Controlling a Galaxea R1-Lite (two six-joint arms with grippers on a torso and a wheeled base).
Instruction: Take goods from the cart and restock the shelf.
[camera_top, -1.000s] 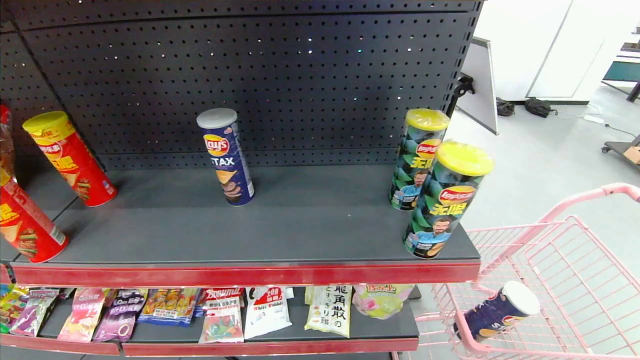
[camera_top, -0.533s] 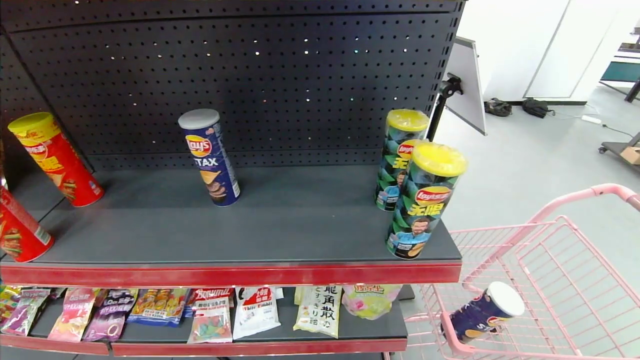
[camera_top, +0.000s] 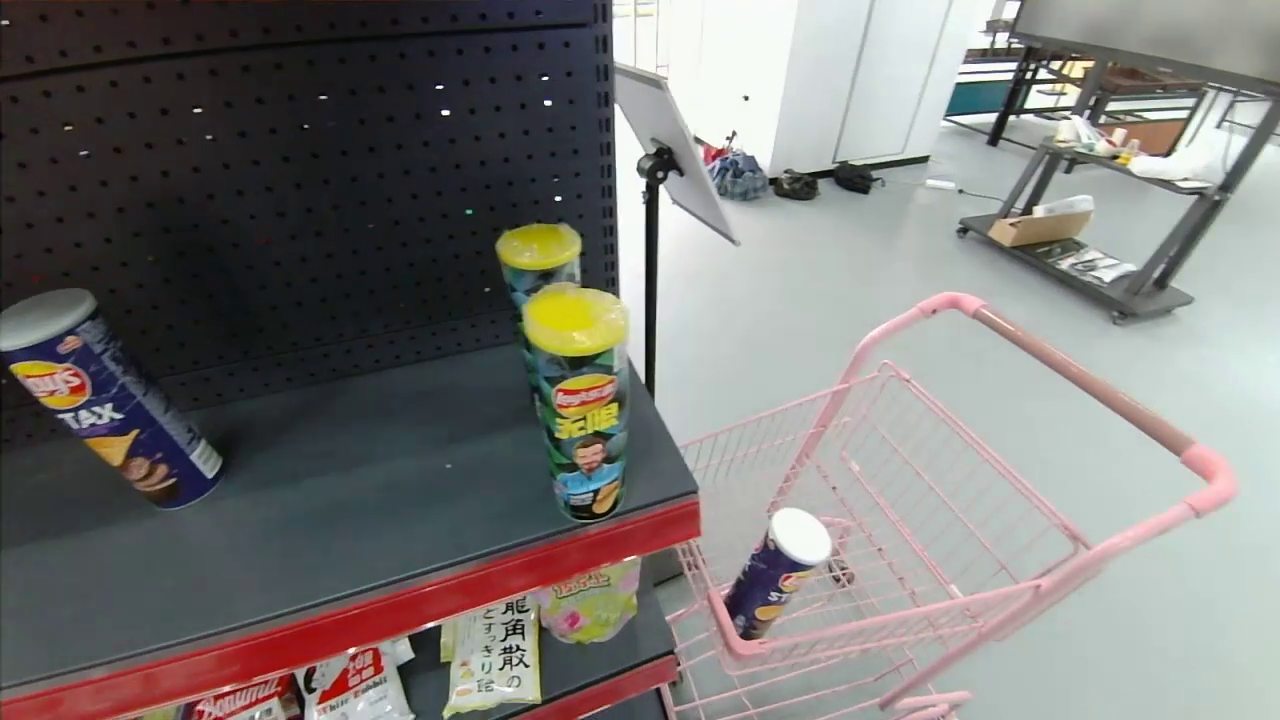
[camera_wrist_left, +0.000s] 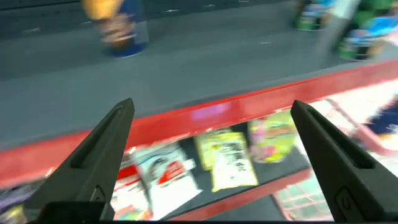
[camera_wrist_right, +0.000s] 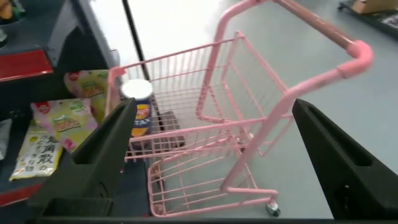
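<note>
Grey floor (camera_top: 850, 300) bears a pink cart (camera_top: 1080, 385) holding one blue can (camera_top: 775, 585).

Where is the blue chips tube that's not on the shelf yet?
In the head view the blue chips tube leans inside the pink cart on the right, in the corner nearest the shelf, below the two green cans.

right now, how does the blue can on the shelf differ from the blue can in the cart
The blue can on the shelf stands on its base on the grey shelf, out in the open. The blue can in the cart sits low in a corner of the pink cart and seems to lean. The first shows its whole label; the second is partly behind the cart's rim. Both are dark blue tubes with pale lids.
</note>
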